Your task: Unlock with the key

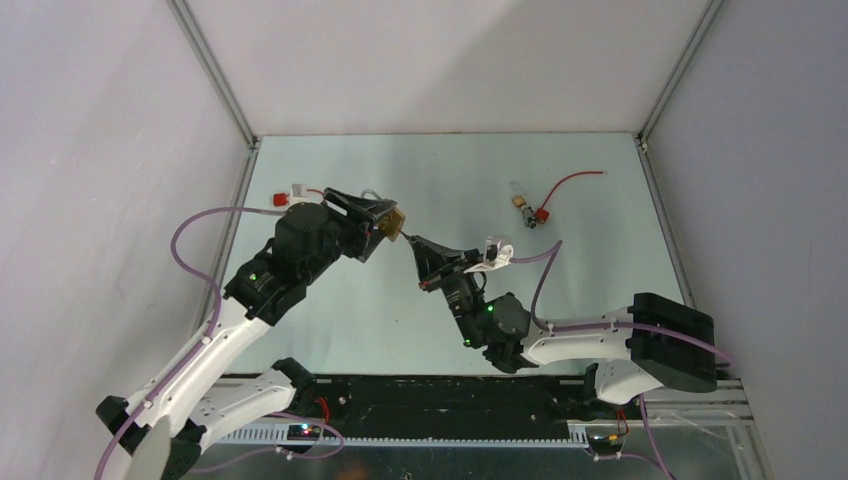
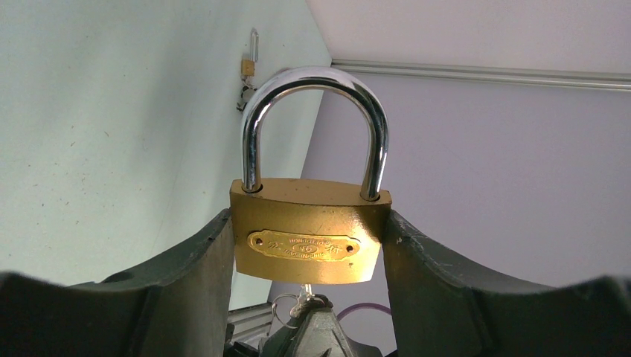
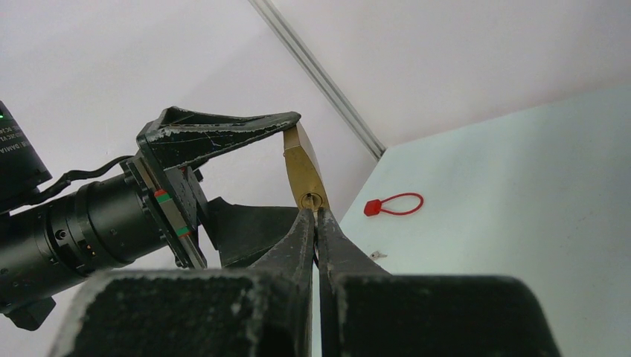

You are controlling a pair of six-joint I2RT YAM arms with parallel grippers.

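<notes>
Key (image 2: 305, 291), a thin silvery sliver on a wire ring, is pinched in the clenched black fingers of the right gripper (image 3: 314, 214). Its blade meets the keyhole in the base of a brass padlock (image 2: 309, 256); how deep it sits cannot be told. The left gripper (image 1: 385, 218) clamps the padlock's smooth sides above the left half of the worktop (image 1: 600, 270), with the curved chrome shackle (image 2: 316, 74) seated. A smaller padlock (image 1: 521, 202) and a red tag (image 1: 543, 212) lie toward the far right corner, and a second red tag (image 1: 281, 198) lies at the far left.
</notes>
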